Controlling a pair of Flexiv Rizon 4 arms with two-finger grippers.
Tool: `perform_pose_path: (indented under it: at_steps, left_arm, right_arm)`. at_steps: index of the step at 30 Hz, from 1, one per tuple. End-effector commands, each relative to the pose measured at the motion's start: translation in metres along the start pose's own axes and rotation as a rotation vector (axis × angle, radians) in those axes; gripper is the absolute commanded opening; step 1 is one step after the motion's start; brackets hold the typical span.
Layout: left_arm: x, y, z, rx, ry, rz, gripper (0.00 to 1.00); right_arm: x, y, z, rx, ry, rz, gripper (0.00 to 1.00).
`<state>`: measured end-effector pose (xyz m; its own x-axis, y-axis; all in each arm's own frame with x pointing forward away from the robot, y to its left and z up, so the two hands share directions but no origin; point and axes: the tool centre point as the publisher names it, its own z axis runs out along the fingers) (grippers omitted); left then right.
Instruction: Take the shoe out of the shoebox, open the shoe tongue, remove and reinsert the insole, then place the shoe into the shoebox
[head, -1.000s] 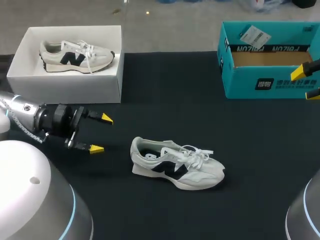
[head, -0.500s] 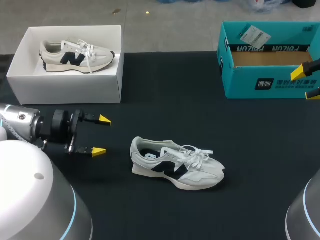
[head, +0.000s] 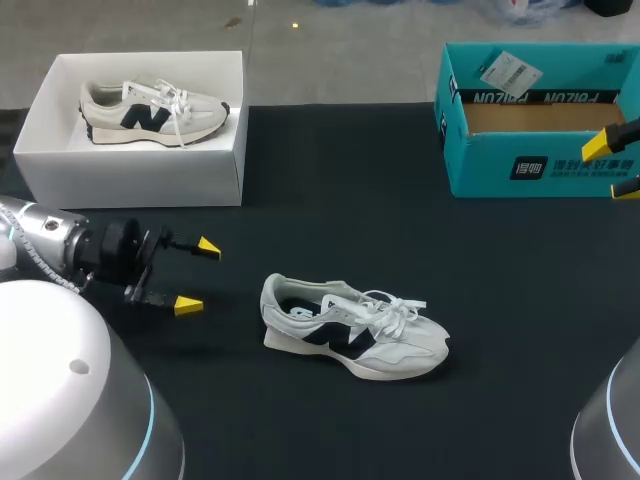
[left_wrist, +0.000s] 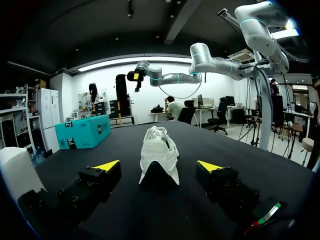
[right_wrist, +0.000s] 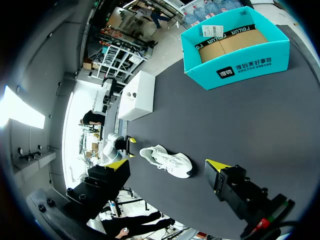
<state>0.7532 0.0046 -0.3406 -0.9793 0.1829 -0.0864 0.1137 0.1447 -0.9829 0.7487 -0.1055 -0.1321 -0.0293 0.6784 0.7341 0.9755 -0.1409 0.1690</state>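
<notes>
A: L pincer (head: 197, 275)?
B: Fingers apart, nothing held, low by the worktop's (head: 340, 180) left edge, facing the heel of the shoe (head: 352, 330). R pincer (head: 613, 166) apart too, empty, at the right edge by the teal shoebox (head: 480, 170).
A: Shoe?
B: Upright mid-worktop, nearer the front edge. Prob. light; upper soft, sole stiffer, so grab heel collar or midsole, not laces.
A: Surface?
B: Black, matte; prob. grippy. Far-left corner: white box (head: 130, 180) w/ 2nd shoe (head: 150, 108), well apart.
</notes>
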Motion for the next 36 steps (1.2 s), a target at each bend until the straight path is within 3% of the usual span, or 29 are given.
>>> perform_pose_path:
  at_steps: [1, 9, 24, 36]
  left_arm:
    - [0.004, -0.008, 0.006, -0.028, -0.207, -0.004, 1.00]
    - [0.004, -0.006, 0.012, -0.020, -0.364, -0.017, 1.00]
    - [0.007, -0.006, 0.011, -0.031, -0.312, -0.035, 1.00]
    - [0.013, 0.000, 0.016, -0.105, -0.202, -0.096, 1.00]
  right_arm:
    - [0.000, 0.000, 0.001, 0.001, -0.002, 0.001, 1.00]
    - [0.000, 0.000, 0.001, 0.001, -0.002, 0.001, 1.00]
    - [0.000, 0.000, 0.001, 0.001, -0.002, 0.001, 1.00]
    - [0.000, 0.000, 0.001, 0.001, -0.002, 0.001, 1.00]
